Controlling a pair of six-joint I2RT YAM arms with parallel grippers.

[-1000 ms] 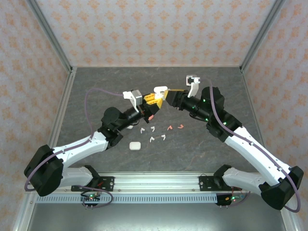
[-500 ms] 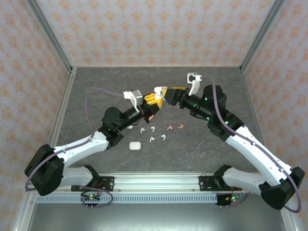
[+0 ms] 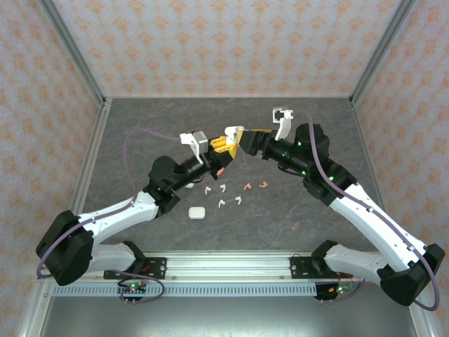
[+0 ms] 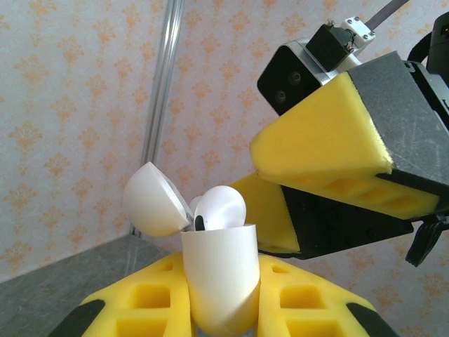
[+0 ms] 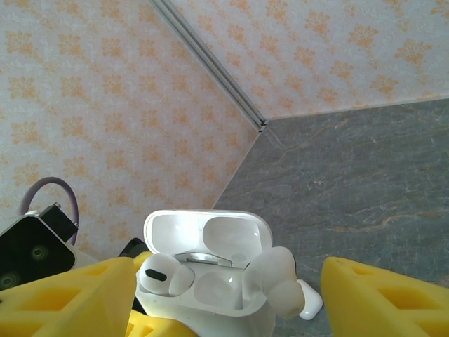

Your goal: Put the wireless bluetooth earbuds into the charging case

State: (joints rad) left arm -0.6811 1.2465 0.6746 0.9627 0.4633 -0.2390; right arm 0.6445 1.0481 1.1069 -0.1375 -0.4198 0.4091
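Right jaws spread wider | left jaws pinch open case [image 4: 221, 281] | table cases 3 | loose earbuds [image 3: 222, 203] 6

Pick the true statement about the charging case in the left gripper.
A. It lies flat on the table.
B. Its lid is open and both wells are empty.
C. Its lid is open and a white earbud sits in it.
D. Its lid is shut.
C: the charging case clamped in the left gripper has its lid swung up, with a white earbud seated in one well.

Top overhead, wide; wrists close, sharing case [image 4: 221, 281].
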